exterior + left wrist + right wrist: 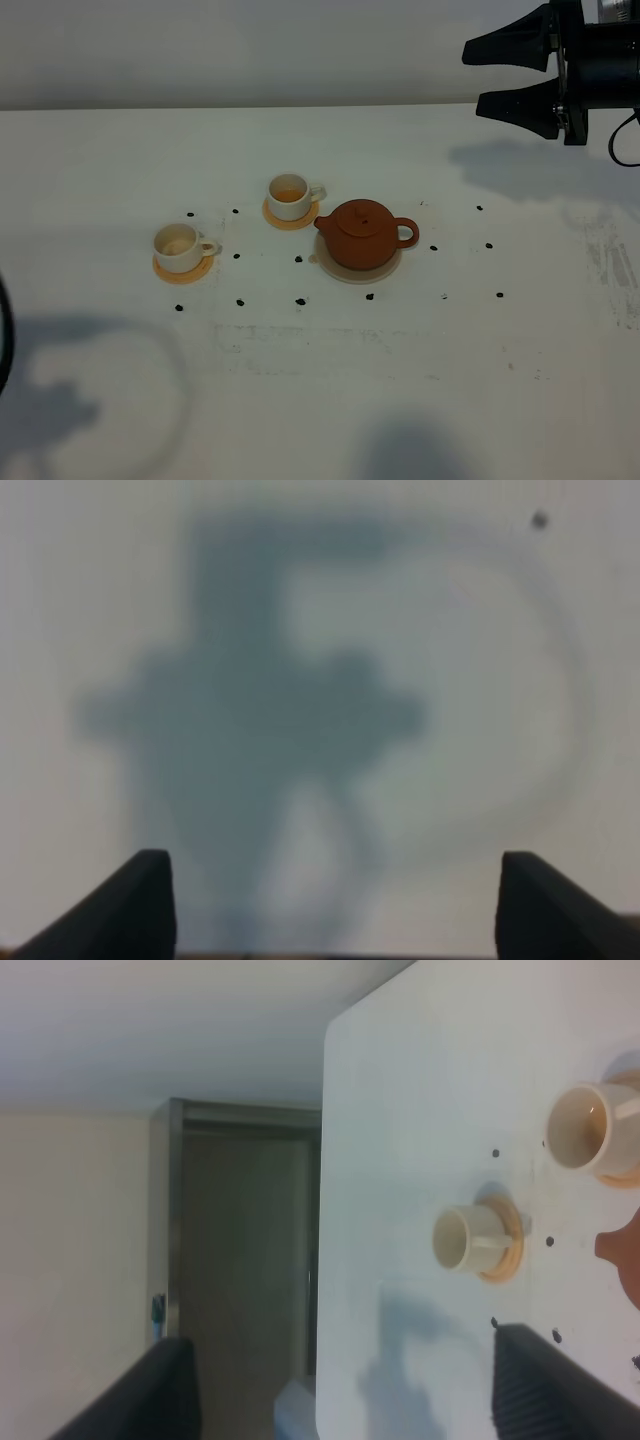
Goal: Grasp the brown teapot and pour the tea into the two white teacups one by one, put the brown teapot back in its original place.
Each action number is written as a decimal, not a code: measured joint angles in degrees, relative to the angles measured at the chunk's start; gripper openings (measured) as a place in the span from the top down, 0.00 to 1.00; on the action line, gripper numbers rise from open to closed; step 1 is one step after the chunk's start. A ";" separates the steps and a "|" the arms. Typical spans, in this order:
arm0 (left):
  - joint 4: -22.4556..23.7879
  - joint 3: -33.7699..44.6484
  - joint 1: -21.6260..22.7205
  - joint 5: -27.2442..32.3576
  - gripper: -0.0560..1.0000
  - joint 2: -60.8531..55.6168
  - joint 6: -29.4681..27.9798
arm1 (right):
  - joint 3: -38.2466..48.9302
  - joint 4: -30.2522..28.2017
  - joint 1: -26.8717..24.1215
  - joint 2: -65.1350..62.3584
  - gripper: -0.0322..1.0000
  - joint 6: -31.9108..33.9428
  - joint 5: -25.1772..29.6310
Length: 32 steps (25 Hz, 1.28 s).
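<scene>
- The white bench (pixel 520 330) carries everything. The left end effector (pixel 345 910) hangs over a bare patch of it, fingers spread wide with nothing between them, and poses no evident threat to the crockery.
- The right end effector (pixel 472 78) is raised at the far right corner, jaws released and empty, well apart from the brown teapot (pixel 360 232). The main risk is probably in its approach. If it comes in too low or off-line, it could shove the pot off its pale beige trivet (pixel 352 277) or knock the knobbed lid.
- The teapot sits upright on that trivet, to the right of the cups. Its long axis, spout to handle, runs across the bench, with the spout pointing left toward the cups and the loop handle pointing right. A loose pinch on the thin handle could let the pot swing and slop tea.
- The rear teacup (pixel 289 195) and the front-left teacup (pixel 179 247) each stand on orange-tan coasters (pixel 290 224), handles to the right. They look light, so a dipping spout could tip one, and their small mouths make a missed pour likely.
</scene>
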 joint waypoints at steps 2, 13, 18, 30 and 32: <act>-0.26 2.55 0.00 -0.93 0.31 -6.02 0.17 | 0.00 0.00 0.00 0.00 0.40 -0.15 0.00; -1.26 12.15 0.00 -1.19 0.31 -28.05 0.45 | 0.00 0.00 0.00 0.00 0.40 -0.54 0.00; -1.30 12.42 0.00 -0.96 0.31 -30.19 0.45 | 0.00 0.00 0.00 0.00 0.40 -0.66 0.00; -1.24 12.48 10.94 -0.68 0.32 -38.41 0.55 | 0.00 0.00 0.00 0.00 0.40 -1.12 0.00; -1.29 12.54 11.13 -0.73 0.32 -38.65 0.55 | 0.00 -0.18 0.00 0.00 0.40 -1.64 0.00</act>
